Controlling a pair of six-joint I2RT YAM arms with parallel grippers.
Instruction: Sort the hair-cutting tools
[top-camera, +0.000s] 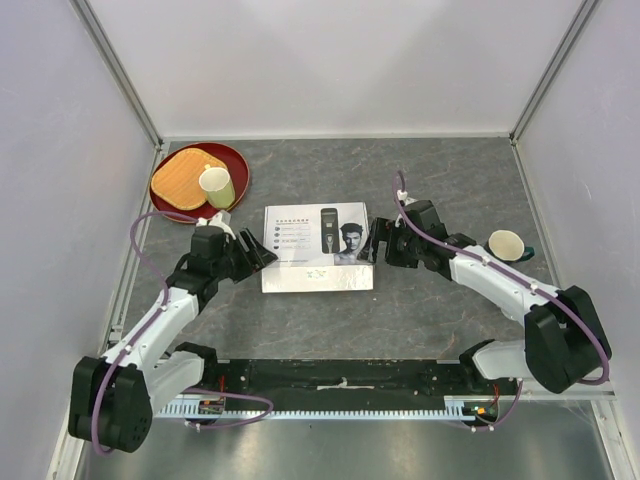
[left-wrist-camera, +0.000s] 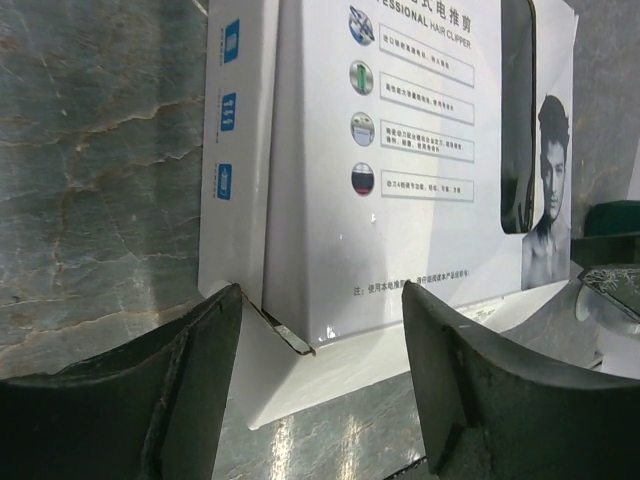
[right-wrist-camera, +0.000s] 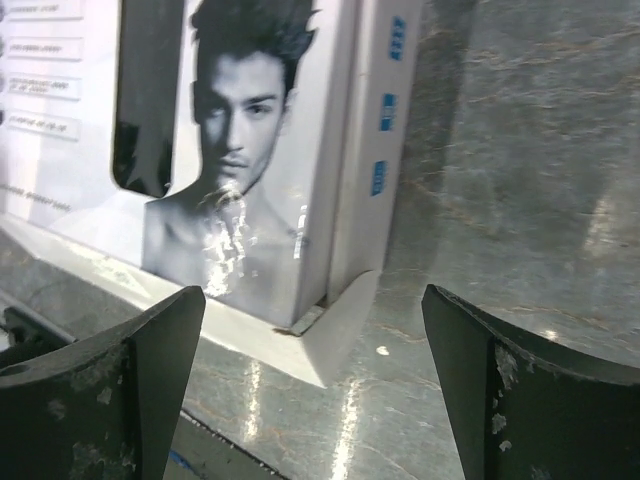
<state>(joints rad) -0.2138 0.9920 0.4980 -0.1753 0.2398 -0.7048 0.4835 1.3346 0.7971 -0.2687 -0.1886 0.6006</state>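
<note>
**Box flanked by both arms, nothing gripped, tools not out yet**

- The white box (top-camera: 316, 250) is laid flat, lid up, mid-surface (top-camera: 420, 310), within reach of both arms
- The left end effector (top-camera: 258, 252) is held at the box's left edge and the right end effector (top-camera: 377, 243) at its right edge, both low to the surface. This is judged to be a symmetric setup for steadying or opening the box
- Both are seen wide apart in the wrist views. A box corner and its protruding base flap are framed between each pair of fingers, and nothing is clamped
- The hair-cutting tools are not seen loose anywhere and are presumed to be inside the closed box. A dark clipper outline (top-camera: 328, 229) is seen in the lid panel, but whether it is printed or behind a window cannot be told
- A red tray (top-camera: 236, 160) with a wooden board (top-camera: 182, 176) and a cup (top-camera: 217, 186) is parked far left, and a second cup (top-camera: 505, 244) sits right of the right arm. Both are well apart from the box
- Sorting is judged not started, since the lid has to be lifted first. The likely risk is the light box sliding if it is pushed from one side only
</note>
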